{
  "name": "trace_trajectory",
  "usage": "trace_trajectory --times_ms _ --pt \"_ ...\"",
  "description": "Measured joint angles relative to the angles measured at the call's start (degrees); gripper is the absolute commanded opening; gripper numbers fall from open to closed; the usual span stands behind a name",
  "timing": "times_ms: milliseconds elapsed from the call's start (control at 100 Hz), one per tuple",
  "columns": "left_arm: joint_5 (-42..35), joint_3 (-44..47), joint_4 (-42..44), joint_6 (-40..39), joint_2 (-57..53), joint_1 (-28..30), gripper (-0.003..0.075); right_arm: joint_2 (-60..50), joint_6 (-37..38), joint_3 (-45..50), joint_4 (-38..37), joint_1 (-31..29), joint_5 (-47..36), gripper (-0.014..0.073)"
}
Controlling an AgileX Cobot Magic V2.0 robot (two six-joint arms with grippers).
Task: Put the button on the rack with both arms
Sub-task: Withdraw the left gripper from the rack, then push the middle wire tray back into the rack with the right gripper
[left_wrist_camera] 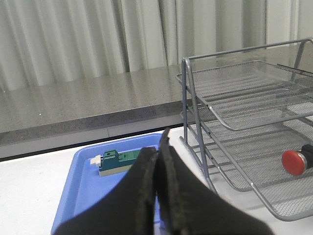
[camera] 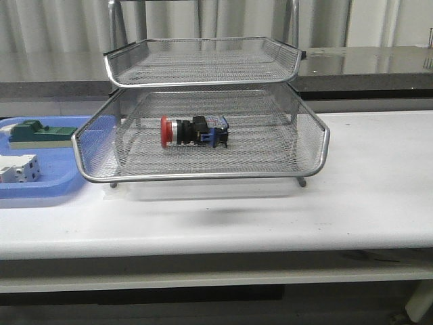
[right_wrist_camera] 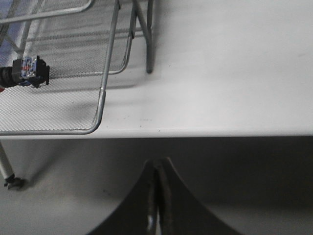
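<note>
Both pairs of fingers are seen pressed together with nothing between them: the left gripper [left_wrist_camera: 157,196] is held above the white table [camera: 379,196] near the blue tray [left_wrist_camera: 73,196], and the right gripper [right_wrist_camera: 156,196] is held out past the table's front edge, over the floor. Neither arm is caught by the front camera.

The button [camera: 194,131] is found lying on its side on the mesh of the lower visible tier of the rack [camera: 203,172], roughly at the middle of that tier. Its red head is turned toward the robot's left and its blue end toward the right. Nothing is touching it. The tier above it is seen without any object on it.

On the blue tray, just left of the rack, a green block [camera: 37,132] is placed toward the back and a white switch [camera: 17,168] nearer the front.
</note>
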Motion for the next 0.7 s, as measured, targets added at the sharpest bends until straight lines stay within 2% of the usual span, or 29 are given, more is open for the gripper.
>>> trace_trajectory --times_ms 240,700 --pt "0.0 0.0 0.0 0.0 0.0 0.0 -0.0020 12.8 -8.8 -2.6 7.2 2.7 -0.1 -0.0065" --pt "0.0 0.0 0.0 0.0 0.0 0.0 -0.0020 36.8 -10.8 -11.6 6.9 22.3 -3.1 -0.0056"
